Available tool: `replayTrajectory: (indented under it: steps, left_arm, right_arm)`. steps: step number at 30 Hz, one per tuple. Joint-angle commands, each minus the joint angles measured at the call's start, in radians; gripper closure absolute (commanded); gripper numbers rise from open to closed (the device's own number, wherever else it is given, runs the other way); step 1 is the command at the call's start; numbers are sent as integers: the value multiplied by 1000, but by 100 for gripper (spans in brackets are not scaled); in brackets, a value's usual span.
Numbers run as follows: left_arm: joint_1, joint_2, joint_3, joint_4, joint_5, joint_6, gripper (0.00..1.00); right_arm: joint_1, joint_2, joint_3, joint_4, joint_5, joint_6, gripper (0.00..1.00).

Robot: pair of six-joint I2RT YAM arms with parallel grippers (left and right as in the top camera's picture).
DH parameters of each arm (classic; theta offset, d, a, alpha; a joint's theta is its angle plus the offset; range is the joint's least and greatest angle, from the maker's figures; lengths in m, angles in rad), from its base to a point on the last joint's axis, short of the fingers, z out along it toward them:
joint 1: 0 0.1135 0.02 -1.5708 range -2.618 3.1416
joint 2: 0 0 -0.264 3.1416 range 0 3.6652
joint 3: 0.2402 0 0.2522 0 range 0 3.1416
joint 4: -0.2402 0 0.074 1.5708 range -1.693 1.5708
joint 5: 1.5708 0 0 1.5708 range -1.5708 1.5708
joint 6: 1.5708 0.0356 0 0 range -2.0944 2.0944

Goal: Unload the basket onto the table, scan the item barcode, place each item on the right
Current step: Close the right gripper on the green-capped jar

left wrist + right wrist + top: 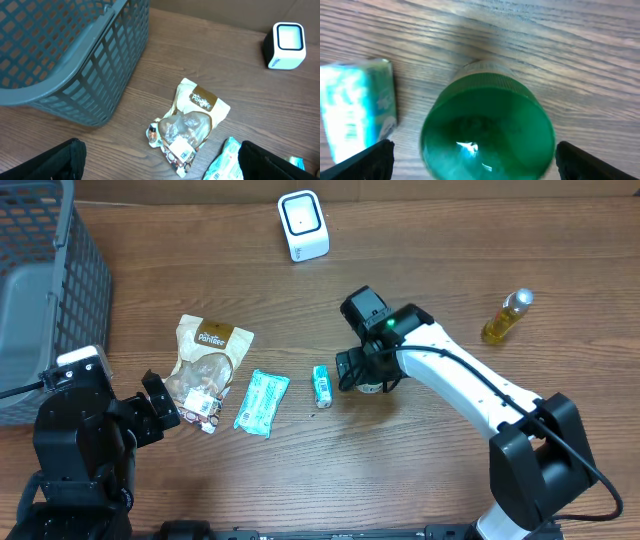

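Observation:
A round item with a green lid point(487, 130) stands upright on the wooden table. My right gripper point(477, 160) hangs straight over it, open, and each black finger point(377, 157) stands clear of the lid's side. In the overhead view that gripper point(365, 372) hides most of the item. The white barcode scanner point(303, 225) sits at the table's far edge, also in the left wrist view point(285, 45). My left gripper point(160, 405) rests open near the front left and holds nothing.
A small teal box point(321, 384) lies just left of the green-lidded item point(355, 110). A teal wrapper point(262, 402) and a brown snack bag point(207, 360) lie further left. A grey basket point(40, 290) fills the far left. A yellow bottle point(507, 316) stands at the right.

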Motion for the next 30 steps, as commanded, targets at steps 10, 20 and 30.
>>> replayTrajectory:
  steps: [10,20,30]
  left_arm:
    - [5,-4,5,1,-11,-2,1]
    - [5,-4,5,1,-11,-2,0]
    - [5,-4,5,1,-11,-3,1]
  right_arm:
    - [-3,-2,227,-127,1,200,0]
    - [-3,-2,220,-151,-44,251,0]
    - [-4,0,177,-148,21,410,0]
